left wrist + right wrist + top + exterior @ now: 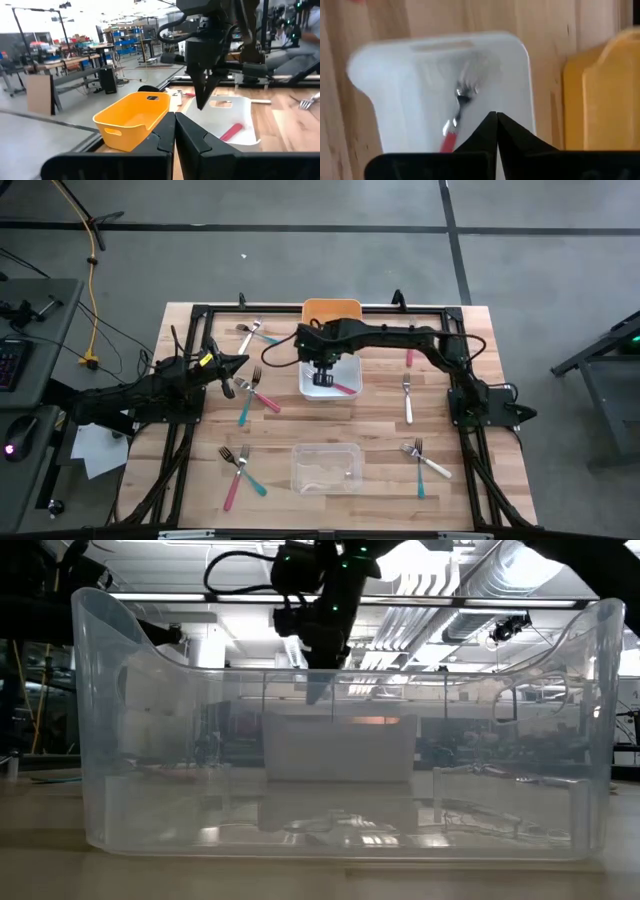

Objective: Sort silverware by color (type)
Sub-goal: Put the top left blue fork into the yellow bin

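Fork [456, 120], pink-handled, in white bin [395, 65]; right gripper [496, 116] clenched, empty, above it.

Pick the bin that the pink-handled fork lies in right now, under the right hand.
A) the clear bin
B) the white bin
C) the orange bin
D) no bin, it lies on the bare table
B: the pink-handled fork lies inside the white bin, just below the right hand, whose fingers are shut and empty above it; the orange bin sits beside it and the clear bin is nearer the table's front edge.
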Robot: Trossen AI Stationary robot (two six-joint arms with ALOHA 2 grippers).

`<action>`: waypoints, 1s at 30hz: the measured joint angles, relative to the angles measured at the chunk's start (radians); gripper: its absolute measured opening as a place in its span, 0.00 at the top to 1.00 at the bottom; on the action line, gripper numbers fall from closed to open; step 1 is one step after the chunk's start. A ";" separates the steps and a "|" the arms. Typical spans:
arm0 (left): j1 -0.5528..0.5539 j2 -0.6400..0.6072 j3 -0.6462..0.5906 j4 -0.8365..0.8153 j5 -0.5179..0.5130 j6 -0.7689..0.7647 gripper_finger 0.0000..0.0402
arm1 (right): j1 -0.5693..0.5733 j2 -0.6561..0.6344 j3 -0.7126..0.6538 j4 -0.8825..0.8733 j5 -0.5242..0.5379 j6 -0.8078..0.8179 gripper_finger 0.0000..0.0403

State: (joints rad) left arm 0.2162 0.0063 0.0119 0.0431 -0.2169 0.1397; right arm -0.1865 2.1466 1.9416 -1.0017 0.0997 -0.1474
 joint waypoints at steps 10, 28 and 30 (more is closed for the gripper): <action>0.000 0.000 0.000 0.000 -0.003 -0.006 0.99 | 0.022 -0.342 -0.587 0.639 -0.012 0.092 1.00; 0.000 0.000 0.000 0.063 -0.003 -0.008 0.99 | 0.092 -0.927 -1.301 1.320 0.084 0.087 1.00; -0.001 0.000 0.000 0.087 0.005 -0.009 0.99 | 0.065 -0.968 -1.341 1.363 0.059 0.060 1.00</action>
State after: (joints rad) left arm 0.2152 0.0063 0.0122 0.1297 -0.2116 0.1303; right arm -0.1216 1.1786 0.6007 0.3608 0.1582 -0.0879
